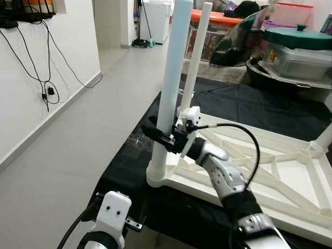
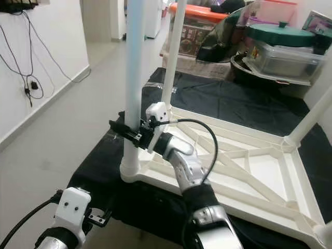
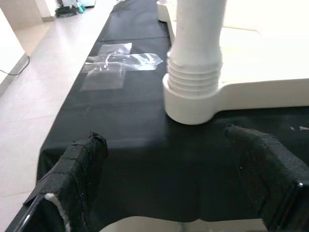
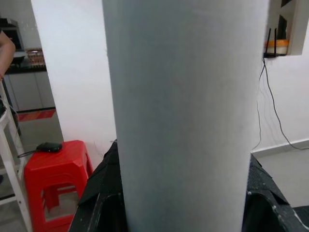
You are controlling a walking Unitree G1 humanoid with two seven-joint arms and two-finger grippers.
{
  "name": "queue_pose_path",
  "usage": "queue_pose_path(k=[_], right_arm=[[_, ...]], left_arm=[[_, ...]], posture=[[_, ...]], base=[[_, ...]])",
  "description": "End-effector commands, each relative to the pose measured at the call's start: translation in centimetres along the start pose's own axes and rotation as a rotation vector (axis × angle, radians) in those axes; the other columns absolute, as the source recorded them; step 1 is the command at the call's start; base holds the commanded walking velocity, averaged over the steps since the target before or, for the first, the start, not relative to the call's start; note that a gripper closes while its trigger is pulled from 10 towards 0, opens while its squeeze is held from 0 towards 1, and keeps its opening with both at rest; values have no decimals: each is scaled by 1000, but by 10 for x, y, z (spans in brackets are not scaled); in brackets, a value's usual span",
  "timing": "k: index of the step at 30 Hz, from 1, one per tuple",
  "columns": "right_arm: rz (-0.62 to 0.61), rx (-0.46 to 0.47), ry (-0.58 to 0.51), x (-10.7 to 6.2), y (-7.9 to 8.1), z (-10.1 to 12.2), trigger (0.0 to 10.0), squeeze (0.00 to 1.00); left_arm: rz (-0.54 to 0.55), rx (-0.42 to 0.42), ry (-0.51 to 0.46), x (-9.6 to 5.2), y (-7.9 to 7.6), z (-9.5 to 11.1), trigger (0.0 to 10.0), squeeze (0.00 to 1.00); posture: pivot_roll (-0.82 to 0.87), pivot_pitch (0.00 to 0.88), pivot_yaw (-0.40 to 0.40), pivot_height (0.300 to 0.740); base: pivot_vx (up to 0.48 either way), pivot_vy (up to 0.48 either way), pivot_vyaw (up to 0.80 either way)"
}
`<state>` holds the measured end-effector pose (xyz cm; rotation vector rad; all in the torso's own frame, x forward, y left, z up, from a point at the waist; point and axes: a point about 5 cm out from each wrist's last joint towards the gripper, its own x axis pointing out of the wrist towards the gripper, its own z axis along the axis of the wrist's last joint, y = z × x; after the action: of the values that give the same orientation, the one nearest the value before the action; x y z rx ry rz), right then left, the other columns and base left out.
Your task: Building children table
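While the white plastic children's table (image 1: 270,171) lay upside down on a matte black cloth (image 1: 249,106), its ribbed underside faced up, with moulded diagonal braces crossing a shallow rectangular frame. At each visible corner sat a round socket. The near-left leg (image 1: 168,83) was a smooth, pale cylindrical tube with its long axis vertical, standing upright in its corner socket (image 3: 190,99) and pointing straight up; in the left wrist view its lower end showed a band of ridged threads just above the socket's collar. A second leg (image 1: 196,54) stood upright at the far-left corner, and the foot of a third (image 2: 306,124) rose tilted from the far-right corner. The right gripper (image 1: 158,136) was clamped on the near-left leg partway up, its black fingers (image 4: 99,193) pressed to either side of the tube. The left gripper (image 3: 174,188) hung low near the cloth's front edge, its two foam-padded fingers spread wide apart and holding nothing, facing the socket from a short way off. Creased clear tape (image 3: 120,63) lay stuck on the cloth. A red plastic stool (image 4: 53,186) stood by a white wall, and lidded storage boxes (image 1: 298,52) sat beyond the table
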<state>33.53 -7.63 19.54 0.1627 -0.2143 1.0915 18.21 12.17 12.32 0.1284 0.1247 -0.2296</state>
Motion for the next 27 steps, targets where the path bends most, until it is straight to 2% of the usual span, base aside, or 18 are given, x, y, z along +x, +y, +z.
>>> queue_pose_path(k=[1,2,4,5,6,9,11,12,13,14,15,18,19,20,21,24,25,27], right_arm=[[-78,70,86,-16,0,-26,0,0],[-78,70,86,-16,0,-26,0,0],[-284,52,104,-21,-11,-29,0,0],[-284,52,104,-21,-11,-29,0,0],[-417,52,108,-25,-18,-30,0,0],[-502,54,109,-27,-22,-31,0,0],[-839,-17,148,-49,-33,-35,0,0],[-839,-17,148,-49,-33,-35,0,0],[-1017,-61,156,-62,-36,-34,0,0],[-1017,-61,156,-62,-36,-34,0,0],[-1177,-112,153,-75,-36,-31,0,0],[-1278,-141,143,-82,-34,-27,0,0],[-1401,-149,130,-87,-30,-26,0,0],[-1401,-149,130,-87,-30,-26,0,0],[-1501,-151,123,-89,-26,-25,0,0],[-1623,-95,126,-87,-24,-29,0,0],[-1726,0,136,-82,-22,-36,0,0],[-1781,68,149,-76,-20,-41,0,0]], left_arm=[[-9,6,19,1,1,-3,10000,0],[-9,6,19,1,1,-3,10000,0],[-7,11,14,2,2,-2,10000,0],[-7,11,14,2,2,-2,10000,0],[-5,13,13,3,3,-2,10000,0],[-4,14,12,4,4,-2,10000,0],[1,18,8,5,6,-2,10000,0],[1,18,8,5,6,-2,10000,0],[1,20,6,6,6,-1,10000,0],[1,20,6,6,6,-1,10000,0],[2,22,5,7,7,-1,10000,0],[1,24,4,7,7,-1,10000,0],[0,26,3,8,8,-1,10000,0],[0,26,3,8,8,-1,10000,0],[-2,27,2,9,8,-1,10000,0],[-4,29,-2,10,8,0,10000,0],[-6,31,-5,11,8,1,10000,0],[-8,32,-8,11,7,2,10000,0]], posture=[[202,31,-95,740],[202,31,-95,740],[200,28,-95,740],[200,28,-95,740],[197,26,-94,740],[197,26,-94,740],[196,23,-93,740],[196,23,-93,740],[197,23,-90,740],[197,23,-90,740],[196,23,-88,740],[195,22,-87,740],[195,22,-84,740],[195,22,-84,740],[196,22,-81,740],[199,24,-80,740],[201,23,-80,740],[206,24,-79,740]], base=[[0,0,0],[0,0,0],[0,0,0],[0,0,0],[0,0,0],[0,0,0],[0,0,0],[0,0,0],[0,0,0],[0,0,0],[0,0,0],[0,0,0],[0,0,0],[0,0,0],[0,0,0],[0,0,0],[0,0,0],[0,0,0]])
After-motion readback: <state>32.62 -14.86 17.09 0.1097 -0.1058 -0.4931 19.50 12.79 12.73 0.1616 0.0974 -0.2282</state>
